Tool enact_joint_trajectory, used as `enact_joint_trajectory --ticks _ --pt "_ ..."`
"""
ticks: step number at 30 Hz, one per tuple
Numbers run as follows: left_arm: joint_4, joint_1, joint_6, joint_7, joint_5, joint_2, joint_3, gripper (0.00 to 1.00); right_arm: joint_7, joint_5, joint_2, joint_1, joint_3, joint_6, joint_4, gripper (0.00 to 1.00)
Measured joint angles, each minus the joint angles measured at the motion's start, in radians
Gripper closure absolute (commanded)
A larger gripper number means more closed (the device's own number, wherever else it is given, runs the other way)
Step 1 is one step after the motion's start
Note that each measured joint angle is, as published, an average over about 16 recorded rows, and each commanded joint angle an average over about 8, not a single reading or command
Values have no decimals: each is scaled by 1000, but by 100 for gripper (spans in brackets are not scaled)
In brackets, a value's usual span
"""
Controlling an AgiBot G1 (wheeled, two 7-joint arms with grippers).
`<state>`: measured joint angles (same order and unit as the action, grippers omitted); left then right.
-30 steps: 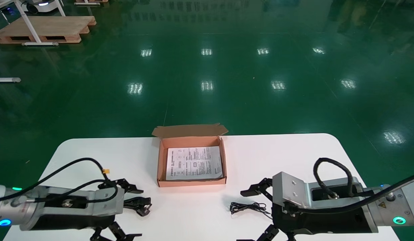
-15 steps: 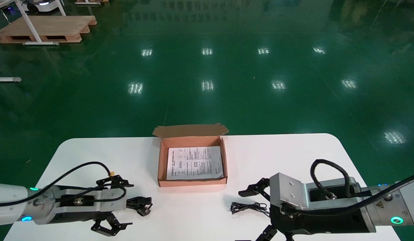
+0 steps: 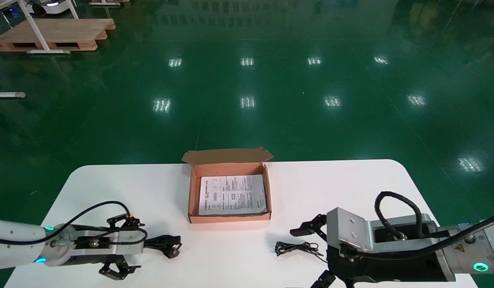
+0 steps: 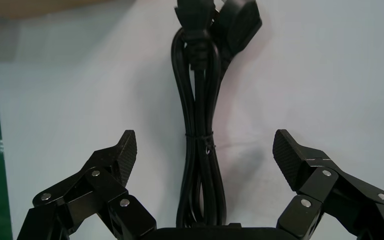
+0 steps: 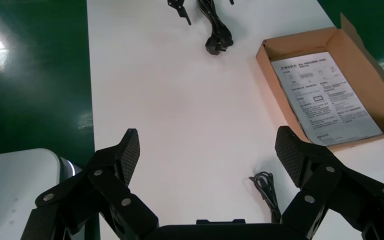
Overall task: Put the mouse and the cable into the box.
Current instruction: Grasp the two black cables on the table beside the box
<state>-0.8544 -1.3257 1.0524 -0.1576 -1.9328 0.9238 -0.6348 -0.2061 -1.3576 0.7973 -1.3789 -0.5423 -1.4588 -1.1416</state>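
**Head view:** An open box (image 3: 229, 218), a printed sheet (image 3: 232, 195) on its floor, sits mid-desk (image 3: 351, 188). At its 8 o'clock lies a bundled black cable (image 3: 164, 243), with the left pincer (image 3: 131, 245) just above it. At 4 o'clock a thin wire (image 3: 297, 248) lies just beside the right pincer (image 3: 309, 256). No mouse can be made out.

**Left wrist view:** The left pincer's fingers stand wide apart, straddling the cable near its tie (image 4: 200, 137). The bundle looks light, rubbery and floppy. Gripping across the tied middle should keep its loops together.

**Right wrist view:** The right pincer is spread wide above bare desk, the thin wire near one finger. Limp and slight, the wire may slip from a loose pinch.
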Motion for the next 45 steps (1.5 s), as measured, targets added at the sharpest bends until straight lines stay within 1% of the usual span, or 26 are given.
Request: enact_joint_trajectory --ticks 7,11,14,18,23,27,30,36,43,44,45 --pt "70 -13 -21 -43 2 24 -1 0 -9 -8 -2 1 -2 7 -14 0" --pt "93 -19 -28 -54 2 35 -2 0 -6 -34 3 0 -10 20 -18 0" --pt "106 -23 -31 -59 3 41 -2 0 5 -78 20 -1 -22 53 -7 0" --pt "119 -27 -32 -62 4 46 -1 0 39 -160 63 -3 -47 123 38 0" --pt "129 -31 -31 -65 5 50 -1 0 106 -289 155 -16 -91 235 157 0" --pt "134 -33 -31 -68 6 51 -1 0 171 -376 245 -36 -124 326 296 0" --pt "136 -34 -31 -70 6 52 -1 0 221 -419 307 -56 -143 376 405 0" --pt "140 -35 -31 -73 7 52 -1 0 312 -458 397 -99 -165 433 602 0" --pt "143 -35 -32 -75 8 53 -1 0 390 -464 448 -136 -170 463 752 0" --pt "143 -36 -32 -75 8 53 -1 1 397 -464 452 -140 -170 465 766 0" --pt "143 -36 -32 -75 8 53 -1 11 404 -464 456 -143 -170 467 779 0"
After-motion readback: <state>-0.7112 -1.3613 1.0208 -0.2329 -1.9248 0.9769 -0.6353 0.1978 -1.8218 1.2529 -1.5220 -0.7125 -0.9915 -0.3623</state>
